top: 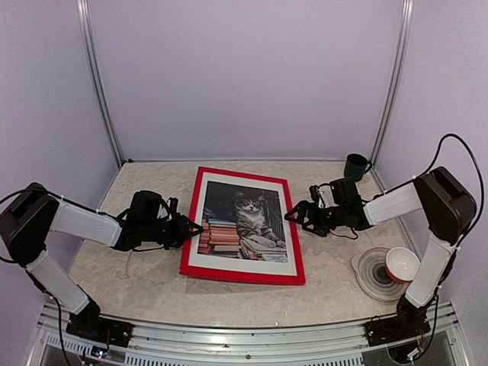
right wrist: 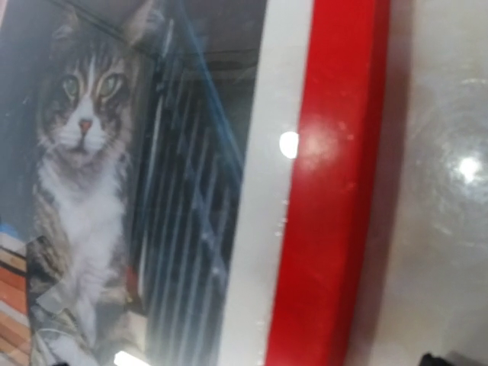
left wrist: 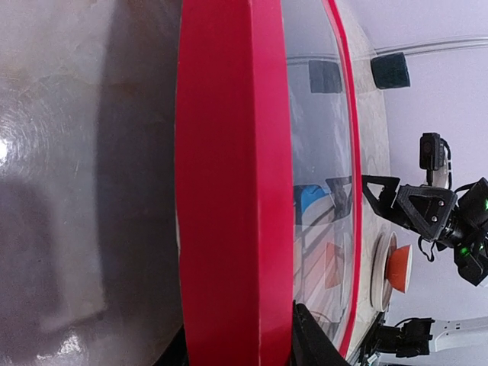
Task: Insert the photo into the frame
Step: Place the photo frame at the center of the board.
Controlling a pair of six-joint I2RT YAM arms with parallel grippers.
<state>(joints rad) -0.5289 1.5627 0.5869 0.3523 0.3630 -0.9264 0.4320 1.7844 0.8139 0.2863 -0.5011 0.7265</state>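
Top external: tabby-cat paper photo (top: pixel 245 221) is sitting inside red rectangular frame (top: pixel 244 273) on beige counter (top: pixel 137 282); right tool (top: pixel 292 216) is hanging released, left tool (top: pixel 194 227) unclear; back off level, no nudging.

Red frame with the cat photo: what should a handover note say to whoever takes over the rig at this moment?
Left gripper: at the frame's left edge, jaws either side of it; whether it grips is unclear.
Right gripper: open, beside the frame's right edge, holding nothing.
The frame lies with its left side raised off the table, red front up. The photo shows inside it, with a white border around it.
Done: photo appears seated in the frame.
Left: probably only letting go and drawing both arms back.
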